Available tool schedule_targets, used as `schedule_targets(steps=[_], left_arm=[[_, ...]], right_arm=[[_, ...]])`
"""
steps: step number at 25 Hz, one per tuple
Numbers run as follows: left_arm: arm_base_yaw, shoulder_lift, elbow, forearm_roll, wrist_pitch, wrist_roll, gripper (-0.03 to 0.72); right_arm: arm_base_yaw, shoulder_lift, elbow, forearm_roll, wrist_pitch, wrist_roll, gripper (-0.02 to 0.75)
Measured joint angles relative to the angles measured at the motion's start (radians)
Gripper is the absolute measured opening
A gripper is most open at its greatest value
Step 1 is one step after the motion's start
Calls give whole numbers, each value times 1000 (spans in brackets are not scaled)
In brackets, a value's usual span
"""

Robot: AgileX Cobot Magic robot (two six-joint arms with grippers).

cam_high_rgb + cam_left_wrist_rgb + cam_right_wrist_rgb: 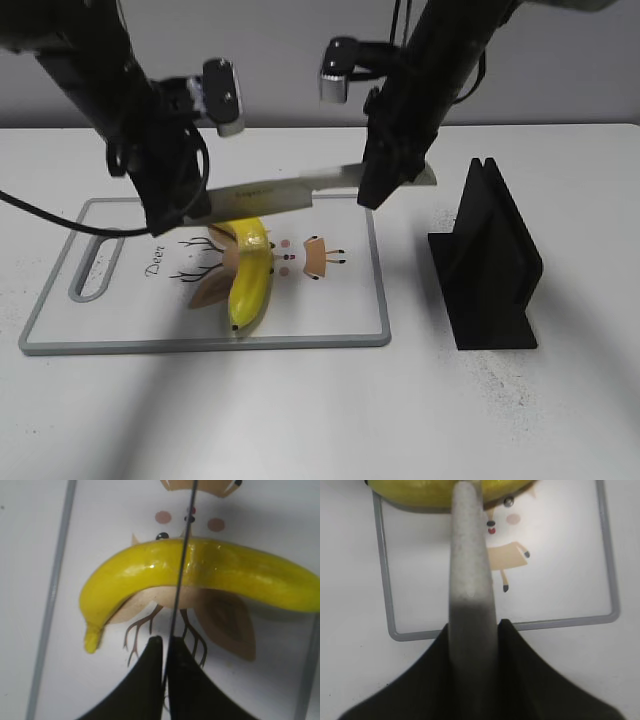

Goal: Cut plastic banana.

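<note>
Knife of silver steel (275, 192), pinched at both ends by your left claw (180, 215) and right claw (385, 180), crosses the yellow plastic banana (250, 275), whose long axis runs toward the bench's near edge.

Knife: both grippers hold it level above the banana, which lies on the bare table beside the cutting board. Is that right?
Not quite. The banana lies on the cutting board, not the bare table; the exterior view shows it. The knife is held by the left gripper and right gripper.
</note>
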Motion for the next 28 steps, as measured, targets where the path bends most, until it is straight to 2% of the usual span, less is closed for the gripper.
schedule_targets(steps=[5, 17, 28], left_arm=[[-7, 102, 88, -19, -153, 1, -6], [-9, 79, 91, -27, -151, -6, -7], [-6, -201, 49, -15, -15, -34, -14]], right_arm=[[0, 140, -8, -18, 16, 46, 207], [3, 142, -45, -60, 17, 95, 227], [14, -82, -155, -76, 22, 96, 257]])
